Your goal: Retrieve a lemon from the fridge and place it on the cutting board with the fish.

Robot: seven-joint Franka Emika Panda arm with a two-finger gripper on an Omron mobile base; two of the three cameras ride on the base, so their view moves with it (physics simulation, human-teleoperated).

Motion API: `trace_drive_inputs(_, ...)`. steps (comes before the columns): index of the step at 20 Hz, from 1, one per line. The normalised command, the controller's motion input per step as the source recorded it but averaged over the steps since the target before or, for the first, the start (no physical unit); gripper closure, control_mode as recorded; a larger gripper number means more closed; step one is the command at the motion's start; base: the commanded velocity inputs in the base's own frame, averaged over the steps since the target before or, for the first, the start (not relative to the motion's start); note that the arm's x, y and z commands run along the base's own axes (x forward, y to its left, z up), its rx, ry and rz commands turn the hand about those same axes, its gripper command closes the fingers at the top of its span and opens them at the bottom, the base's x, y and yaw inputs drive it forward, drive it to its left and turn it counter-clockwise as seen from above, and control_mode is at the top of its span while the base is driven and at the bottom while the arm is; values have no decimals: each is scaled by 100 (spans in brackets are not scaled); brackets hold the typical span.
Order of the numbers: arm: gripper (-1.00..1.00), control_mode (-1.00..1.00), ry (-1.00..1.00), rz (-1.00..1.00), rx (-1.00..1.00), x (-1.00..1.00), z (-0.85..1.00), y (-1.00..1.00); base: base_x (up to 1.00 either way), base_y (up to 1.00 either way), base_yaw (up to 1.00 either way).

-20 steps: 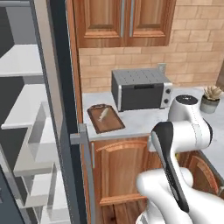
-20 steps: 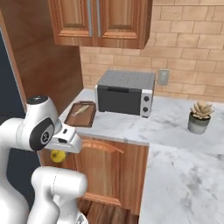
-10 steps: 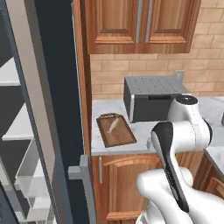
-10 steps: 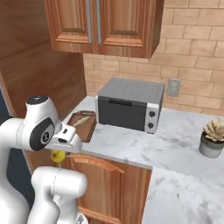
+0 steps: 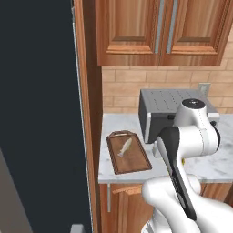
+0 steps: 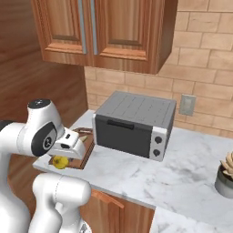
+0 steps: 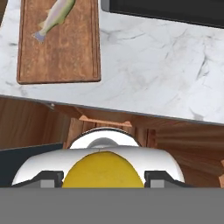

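Observation:
My gripper is shut on the yellow lemon, which bulges between the two dark fingertips. From the right base view the lemon hangs under the hand at the counter's front left corner. The reddish-brown cutting board lies on the marble counter beyond the hand and to the left, with the pale fish on its far end. In the left base view the board and fish sit left of my arm. The fridge's dark door stands along the left.
A grey toaster oven stands on the white marble counter just right of the board. A potted plant is at the far right. Wooden wall cabinets hang above, and a lower cabinet front with a handle lies below the counter edge.
The whole picture has shifted: the base has driven on, so the fridge shelves have left view and the counter, board and oven stand nearer. The lemon stays in the gripper.

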Motion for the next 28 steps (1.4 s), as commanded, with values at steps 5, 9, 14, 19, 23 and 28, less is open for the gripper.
trace_drive_inputs(5,100,100,0,0,0,0,0,0,26,0,12)
trace_drive_inputs(9,100,100,0,0,0,0,0,0,19,0,6)
trace_drive_inputs(14,100,-100,0,4,0,27,0,0,12,0,2)
trace_drive_inputs(19,100,-100,0,11,0,50,-2,4,0,0,0)
trace_drive_inputs(23,100,-100,3,14,0,33,-11,30,0,0,0)
trace_drive_inputs(28,100,-100,5,11,-1,31,-22,47,0,0,0)
